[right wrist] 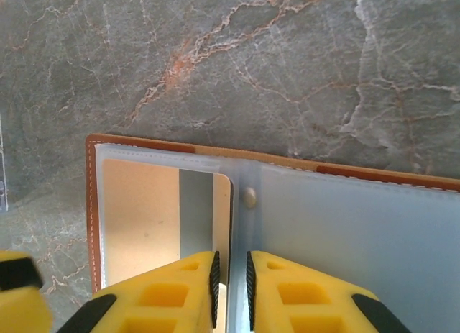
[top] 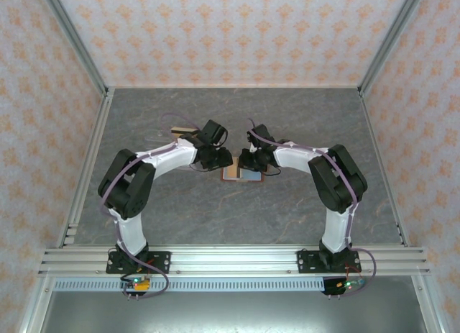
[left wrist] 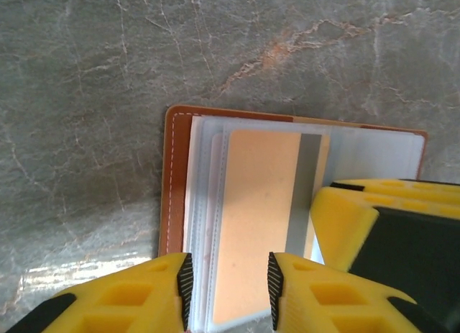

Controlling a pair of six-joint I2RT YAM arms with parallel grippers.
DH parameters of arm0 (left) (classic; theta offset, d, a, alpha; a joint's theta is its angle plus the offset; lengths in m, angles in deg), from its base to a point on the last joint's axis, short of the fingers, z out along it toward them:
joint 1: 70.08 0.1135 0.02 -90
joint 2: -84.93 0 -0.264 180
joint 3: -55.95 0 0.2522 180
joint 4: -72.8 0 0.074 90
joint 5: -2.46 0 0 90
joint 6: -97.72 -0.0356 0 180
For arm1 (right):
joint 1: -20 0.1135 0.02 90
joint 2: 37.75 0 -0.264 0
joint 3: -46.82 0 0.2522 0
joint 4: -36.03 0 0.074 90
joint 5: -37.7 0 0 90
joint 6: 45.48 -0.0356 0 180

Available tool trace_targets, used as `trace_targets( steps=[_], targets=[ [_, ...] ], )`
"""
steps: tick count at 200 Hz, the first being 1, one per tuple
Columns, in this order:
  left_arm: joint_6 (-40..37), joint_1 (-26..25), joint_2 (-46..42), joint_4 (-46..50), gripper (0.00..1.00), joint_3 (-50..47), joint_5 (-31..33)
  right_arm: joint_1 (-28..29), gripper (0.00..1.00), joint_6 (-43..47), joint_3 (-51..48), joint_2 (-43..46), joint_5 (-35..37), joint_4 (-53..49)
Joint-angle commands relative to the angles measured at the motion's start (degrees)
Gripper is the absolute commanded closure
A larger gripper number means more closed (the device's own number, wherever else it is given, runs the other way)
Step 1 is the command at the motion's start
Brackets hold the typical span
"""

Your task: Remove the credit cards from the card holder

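The card holder (top: 242, 174) lies opened flat in the middle of the bench (top: 215, 110), between the two wrists. Its red-brown leather border (left wrist: 175, 189) frames several pale, clear pockets that lie one over the other. One tan-gold card (left wrist: 255, 211) with a grey stripe sits inside the upper pocket, and a small round stud (right wrist: 249, 198) marks the middle fold. Behind the left arm a thin flat piece (top: 181, 126) rests on the bench; it is perhaps a card, but it is too small to tell.

The left fingers (left wrist: 154, 293) stand partly apart on either side of the near edge of the pockets and the tan-gold card. I cannot tell if they already press on something. The right fingers (right wrist: 172, 293) are almost together, with a pale strip of the holder's inner leaf between them, but I judge they do not pinch it yet.

The card is probably light, stiff and smooth, and the plastic pocket around it is soft and slippery. The card should be held by its free short edge and pulled straight along the pocket, because a slanted pull may jam a corner. The holder is also light and can slide or lift with the card, so it needs to be held down.
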State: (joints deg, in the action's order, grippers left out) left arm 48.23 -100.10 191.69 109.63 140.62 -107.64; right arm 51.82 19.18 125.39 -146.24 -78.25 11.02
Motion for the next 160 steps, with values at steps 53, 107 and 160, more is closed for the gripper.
trace_targets(
  steps=[53,107,160],
  targets=[
    [1.8,-0.2,5.0,1.2,0.76,2.6,1.8,-0.1,0.84,-1.7,-1.9,2.0,-2.1,2.0],
    [2.2,-0.3,6.0,2.1,0.82,1.9,2.7,-1.3,0.81,-4.6,-3.6,1.9,-3.8,4.6],
    [2.3,-0.2,6.5,0.8,0.85,0.5,2.1,-3.2,0.82,-7.8,-5.6,1.6,-9.6,9.5]
  ],
)
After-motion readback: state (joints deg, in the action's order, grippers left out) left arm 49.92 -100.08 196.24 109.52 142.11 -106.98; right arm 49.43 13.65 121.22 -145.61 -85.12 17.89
